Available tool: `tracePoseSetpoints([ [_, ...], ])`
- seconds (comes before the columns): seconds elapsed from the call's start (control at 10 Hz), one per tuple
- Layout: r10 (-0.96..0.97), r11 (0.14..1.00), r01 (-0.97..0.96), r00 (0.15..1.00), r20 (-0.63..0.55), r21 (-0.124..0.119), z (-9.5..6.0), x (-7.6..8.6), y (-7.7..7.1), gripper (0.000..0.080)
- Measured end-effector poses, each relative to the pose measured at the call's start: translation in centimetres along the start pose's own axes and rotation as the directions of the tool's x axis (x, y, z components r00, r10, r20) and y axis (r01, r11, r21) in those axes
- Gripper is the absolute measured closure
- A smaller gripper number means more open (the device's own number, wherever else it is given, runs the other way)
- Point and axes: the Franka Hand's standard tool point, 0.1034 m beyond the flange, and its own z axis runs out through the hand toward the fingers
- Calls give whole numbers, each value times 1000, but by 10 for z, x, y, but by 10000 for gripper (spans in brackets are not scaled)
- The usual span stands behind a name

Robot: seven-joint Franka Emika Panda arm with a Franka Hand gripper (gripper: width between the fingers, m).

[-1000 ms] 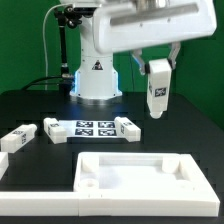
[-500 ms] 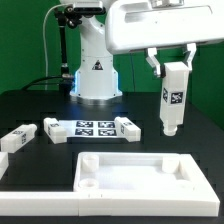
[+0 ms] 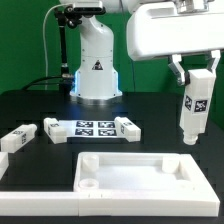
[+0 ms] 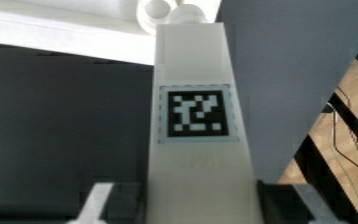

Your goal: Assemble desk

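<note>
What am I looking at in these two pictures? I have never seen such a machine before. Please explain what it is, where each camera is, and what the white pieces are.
This is a robot arm that builds a small desk. One picture comes from a camera standing off the arm; the other comes from a camera on the arm's wrist, looking along the held piece.

The gripper, the two-finger grasping part, is shut on a white desk leg, held upright in the air. The wrist view shows the same leg close up, with its black-and-white tag.

On the black table lie the desk top, a white tray with a raised rim, and more loose legs toward the exterior view's left. The flat strip with several printed tags is the marker board; it only helps the cameras and is not furniture.
</note>
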Motion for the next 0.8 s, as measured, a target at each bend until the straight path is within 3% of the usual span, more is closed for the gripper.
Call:
tracePoseSetpoints([
  [0.1, -1, 1000, 1, 1000, -5, 0, 1, 0, -2, 509],
  [0.2, -6, 1000, 6, 996, -91, -1, 4, 0, -11, 509],
  [0.3, -13, 1000, 13, 993, -115, 0, 12, -7, -14, 509],
  [0.5, -39, 999, 37, 990, -139, -12, 21, -1, 4, 509],
  [0.8, -31, 999, 30, 991, -132, -10, 34, -2, 7, 509],
])
